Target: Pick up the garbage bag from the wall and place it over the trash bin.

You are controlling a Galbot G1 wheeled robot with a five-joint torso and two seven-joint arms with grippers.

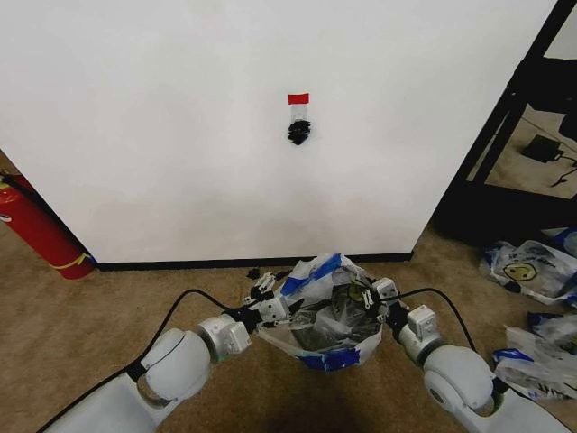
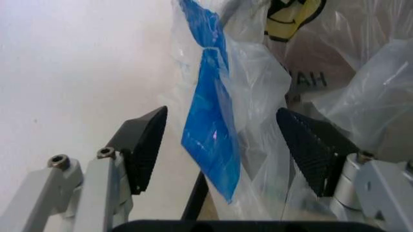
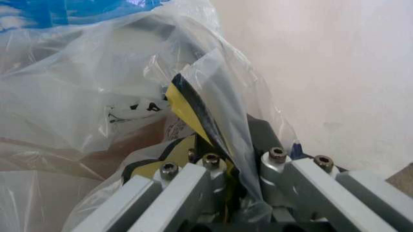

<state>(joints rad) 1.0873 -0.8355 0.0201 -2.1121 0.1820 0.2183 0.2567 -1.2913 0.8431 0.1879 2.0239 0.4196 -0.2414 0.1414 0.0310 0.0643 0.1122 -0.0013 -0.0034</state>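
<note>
Bag (image 1: 323,311) sitting draped over bin (image 1: 326,332), between both grippers. Left gripper (image 2: 223,145) closing, blue fold between fingers (image 2: 145,145). Right gripper (image 3: 242,169) pinching bag edge.

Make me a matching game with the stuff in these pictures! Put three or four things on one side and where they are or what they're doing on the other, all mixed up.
Things:
1. garbage bag
2. black hook
3. left end effector
4. right end effector

States or places:
A. open, blue bag strip between its fingers
B. on the white wall, under red tape
C. shut on bag plastic
D. stretched between both end effectors

Pairs: 1-D, 2-B, 3-A, 4-C
</note>
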